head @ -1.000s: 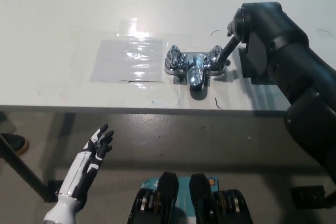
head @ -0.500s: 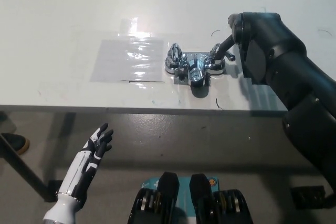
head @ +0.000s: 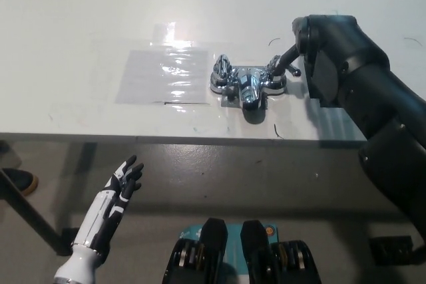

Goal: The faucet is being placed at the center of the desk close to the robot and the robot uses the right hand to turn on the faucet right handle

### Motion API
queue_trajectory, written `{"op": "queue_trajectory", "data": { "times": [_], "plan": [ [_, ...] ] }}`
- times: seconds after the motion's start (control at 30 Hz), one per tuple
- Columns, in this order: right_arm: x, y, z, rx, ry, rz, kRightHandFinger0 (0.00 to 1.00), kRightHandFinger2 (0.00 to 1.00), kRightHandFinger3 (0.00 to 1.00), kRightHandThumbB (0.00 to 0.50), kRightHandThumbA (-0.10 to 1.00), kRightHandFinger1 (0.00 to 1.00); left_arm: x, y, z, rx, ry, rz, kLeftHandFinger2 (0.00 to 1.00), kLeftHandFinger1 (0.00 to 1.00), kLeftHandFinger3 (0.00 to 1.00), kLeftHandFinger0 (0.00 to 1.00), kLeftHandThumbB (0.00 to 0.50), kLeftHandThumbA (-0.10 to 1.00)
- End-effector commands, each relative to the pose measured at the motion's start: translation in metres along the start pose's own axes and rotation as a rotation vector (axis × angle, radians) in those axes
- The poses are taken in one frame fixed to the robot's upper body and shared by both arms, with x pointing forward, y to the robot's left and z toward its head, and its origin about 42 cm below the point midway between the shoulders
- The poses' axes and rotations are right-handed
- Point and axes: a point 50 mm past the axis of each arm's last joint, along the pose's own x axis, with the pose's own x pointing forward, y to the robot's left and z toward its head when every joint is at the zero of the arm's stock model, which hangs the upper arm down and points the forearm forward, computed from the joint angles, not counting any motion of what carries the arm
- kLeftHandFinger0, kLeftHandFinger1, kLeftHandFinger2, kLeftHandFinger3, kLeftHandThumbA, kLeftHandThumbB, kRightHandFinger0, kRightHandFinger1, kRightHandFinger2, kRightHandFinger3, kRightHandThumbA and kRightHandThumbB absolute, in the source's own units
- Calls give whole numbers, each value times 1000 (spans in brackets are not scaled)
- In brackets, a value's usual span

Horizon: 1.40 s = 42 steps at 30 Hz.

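Compared with a second ago, the white surface (head: 80, 24) and the shiny clear sheet (head: 163, 74) taped to it lie as they did. The black right robot hand (head: 319, 48) has moved slightly toward the surface's near edge, and now meets the right handle (head: 274, 68) of the faucet (head: 247, 86) higher up. The white left robot hand (head: 124, 183) has not moved.

The faucet is bright chrome on a flat base. It stands near the surface's near edge, about the middle and just right of the sheet. Its spout points toward the robot, between the left handle (head: 221, 69) and the right handle.

The right robot hand comes in from the right and touches the right handle. It is not clamped around the handle. The left robot hand rests below the surface's edge at lower left, fingers spread, holding nothing.
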Motion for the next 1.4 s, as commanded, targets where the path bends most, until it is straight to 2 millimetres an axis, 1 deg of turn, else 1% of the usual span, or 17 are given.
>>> {"op": "queue_trajectory", "data": {
  "times": [0.0,0.13,0.2,0.33,0.37,0.47,0.5,0.6,0.63,0.67,0.7,0.77,0.9,1.0,1.07,1.17,1.37],
  "plan": [
    [-16,-49,-26,4,36,79,1000,1000,1000,496,906,1000,6,7,16,15,-59,-2,1000,1000,1000,1000,195,915],
    [-17,-53,-33,-30,17,130,1000,1000,1000,500,868,1000,8,8,16,16,-66,-8,1000,1000,1000,1000,200,919],
    [-18,-55,-35,-59,22,159,1000,1000,1000,500,886,1000,8,7,17,10,-64,-3,1000,1000,1000,1000,197,918],
    [-20,-57,-40,-11,66,185,1000,1000,1000,500,776,1000,8,7,17,7,-67,-7,1000,1000,1000,1000,194,912],
    [-20,-59,-42,-8,66,187,1000,1000,1000,500,772,1000,8,8,17,12,-66,-8,1000,1000,1000,1000,201,916],
    [-20,-60,-46,-56,66,180,1000,1000,1000,500,850,1000,9,8,17,12,-62,-9,1000,1000,1000,1000,207,917],
    [-19,-59,-47,-79,80,172,1000,1000,1000,500,922,1000,9,8,16,16,-64,-7,1000,1000,1000,1000,201,919],
    [-16,-57,-47,-78,107,101,1000,1000,1000,500,968,1000,9,8,17,22,-68,-10,1000,1000,1000,1000,204,926],
    [-13,-55,-49,-64,95,45,1000,1000,1000,500,945,1000,9,8,17,16,-67,-12,1000,1000,1000,1000,204,924],
    [-10,-53,-49,-22,76,-34,1000,1000,1000,500,824,1000,9,7,17,12,-68,-12,1000,1000,1000,1000,198,918],
    [-7,-50,-50,41,64,-99,1000,1000,1000,492,780,1000,10,8,17,11,-68,-12,1000,1000,1000,1000,197,917],
    [-4,-43,-51,115,67,-148,1000,1000,1000,440,746,1000,10,9,17,11,-69,-12,1000,1000,1000,1000,193,914],
    [-3,-41,-48,70,90,-220,1000,1000,1000,463,815,1000,10,9,17,15,-73,-10,1000,1000,1000,1000,202,911],
    [-3,-41,-46,61,94,-278,1000,1000,1000,455,867,1000,11,9,17,27,-78,-12,1000,1000,1000,1000,198,921],
    [-3,-41,-45,75,94,-302,1000,1000,1000,442,944,1000,11,9,18,29,-80,-12,1000,1000,1000,1000,193,923],
    [-3,-41,-46,106,77,-324,1000,1000,1000,422,986,1000,10,8,18,19,-70,-9,1000,1000,1000,1000,198,914],
    [-4,-46,-49,157,73,-324,1000,1000,1000,411,981,1000,9,7,18,19,-75,-14,1000,1000,1000,1000,178,919]
  ]
}}
